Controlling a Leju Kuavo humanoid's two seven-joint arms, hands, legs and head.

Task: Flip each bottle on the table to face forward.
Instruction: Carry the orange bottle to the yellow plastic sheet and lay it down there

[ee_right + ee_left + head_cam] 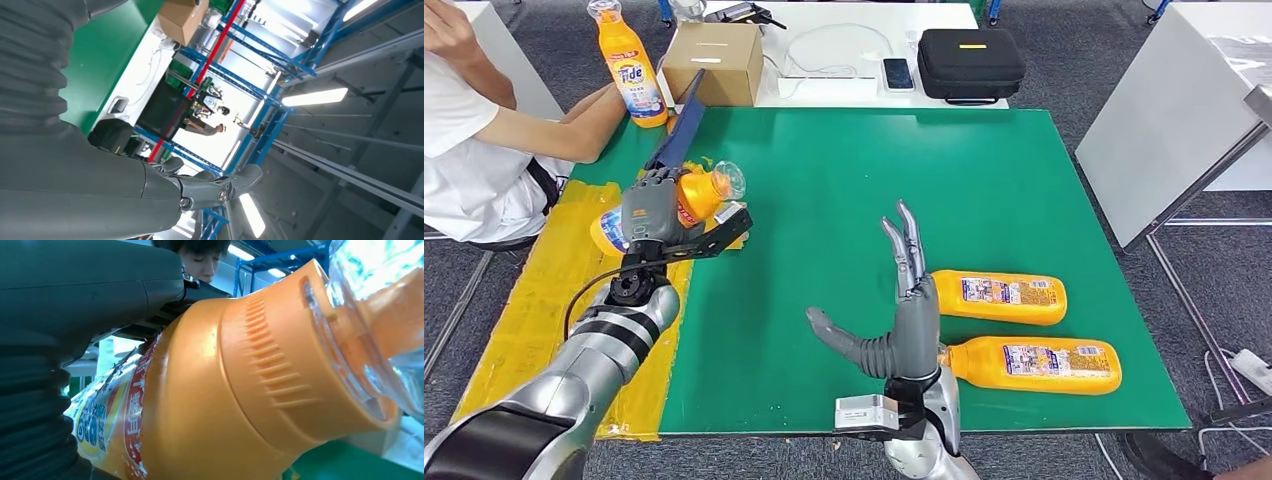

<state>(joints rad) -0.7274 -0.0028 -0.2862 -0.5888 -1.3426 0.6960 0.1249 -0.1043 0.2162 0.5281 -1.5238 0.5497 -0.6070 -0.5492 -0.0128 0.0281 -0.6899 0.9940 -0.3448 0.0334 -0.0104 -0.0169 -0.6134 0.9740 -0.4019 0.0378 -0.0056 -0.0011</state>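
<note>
Glossy orange plastic bottle (215, 405), matt green tabletop (844, 180)

- A robot test lab or workshop set up inside an industrial hall, going by what surrounds the green mat (904, 180) covering the work table.
- Behind the mat, a white table (864, 95) carries a cardboard box (714, 62), a black zipped equipment case (970, 62), a phone (897, 72) and a white cable (834, 40).
- Beside the mat, grey carpet floor (1074, 40).
- Beyond the mat, blue steel racking (240, 80) stands under ceiling strip lights (314, 96).
</note>
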